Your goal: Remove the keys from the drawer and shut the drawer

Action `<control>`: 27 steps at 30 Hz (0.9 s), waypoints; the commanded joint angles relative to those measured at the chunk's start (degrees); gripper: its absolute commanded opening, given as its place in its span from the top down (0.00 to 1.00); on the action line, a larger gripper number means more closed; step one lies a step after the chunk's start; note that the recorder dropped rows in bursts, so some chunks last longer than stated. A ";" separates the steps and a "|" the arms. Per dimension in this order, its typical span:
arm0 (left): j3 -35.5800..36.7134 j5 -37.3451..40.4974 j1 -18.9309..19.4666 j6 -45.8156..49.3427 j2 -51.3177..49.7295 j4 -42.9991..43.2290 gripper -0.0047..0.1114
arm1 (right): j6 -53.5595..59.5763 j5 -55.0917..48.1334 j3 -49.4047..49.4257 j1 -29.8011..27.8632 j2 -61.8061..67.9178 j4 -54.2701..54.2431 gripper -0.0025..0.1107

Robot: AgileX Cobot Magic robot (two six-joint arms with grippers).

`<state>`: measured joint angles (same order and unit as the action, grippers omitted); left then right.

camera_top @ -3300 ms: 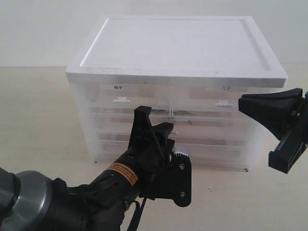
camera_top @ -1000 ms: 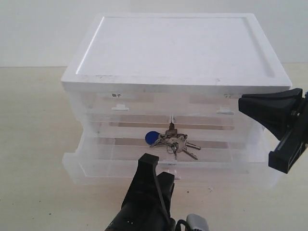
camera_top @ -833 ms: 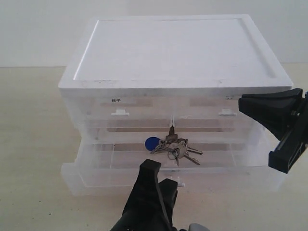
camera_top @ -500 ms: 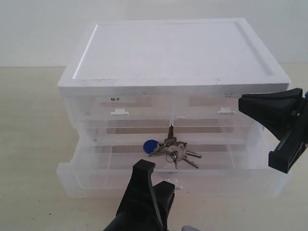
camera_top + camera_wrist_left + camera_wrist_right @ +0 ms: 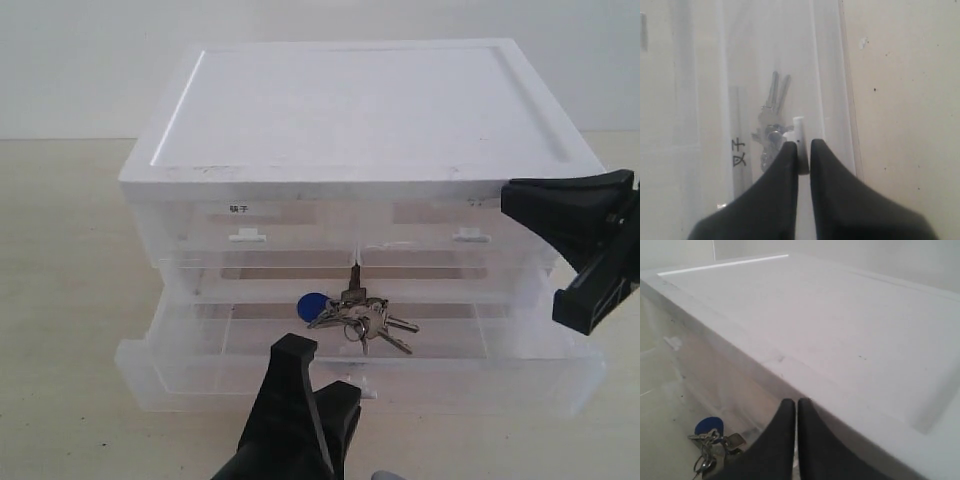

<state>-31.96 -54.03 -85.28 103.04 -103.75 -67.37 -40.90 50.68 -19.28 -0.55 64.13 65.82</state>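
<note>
The wide translucent drawer (image 5: 200, 360) of the middle tier stands pulled out toward the camera. The keys (image 5: 355, 312) lie inside it near the middle, silver keys on a ring with a round blue fob (image 5: 312, 301). My left gripper (image 5: 318, 368) is at the drawer's front, shut on the small white tab handle (image 5: 799, 134). The keys (image 5: 771, 129) show through the plastic beyond the tab. My right gripper (image 5: 512, 200) hovers at the unit's right front corner, shut and empty. From its wrist view the right gripper (image 5: 796, 402) points at the white top's edge, with the keys (image 5: 710, 445) below.
The white-topped unit (image 5: 350, 100) sits on a beige table (image 5: 60, 260). Two half-width labelled drawers (image 5: 250, 225) lie above the open drawer. The bottom-tier drawer is hidden under the open one. Bare table lies to the left and in front.
The left gripper has drawn the drawer out by its tab, exposing the keys; the whole unit has slid slightly toward the camera. The right gripper has barely moved.
</note>
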 commanded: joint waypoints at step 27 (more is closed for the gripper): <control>1.70 10.03 -6.78 0.21 5.21 -6.82 0.92 | 5.41 1.59 -2.02 0.60 9.16 -6.77 0.98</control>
<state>-30.80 -45.13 -91.67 103.09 -100.09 -72.51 -36.02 53.80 -20.67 0.05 73.00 61.13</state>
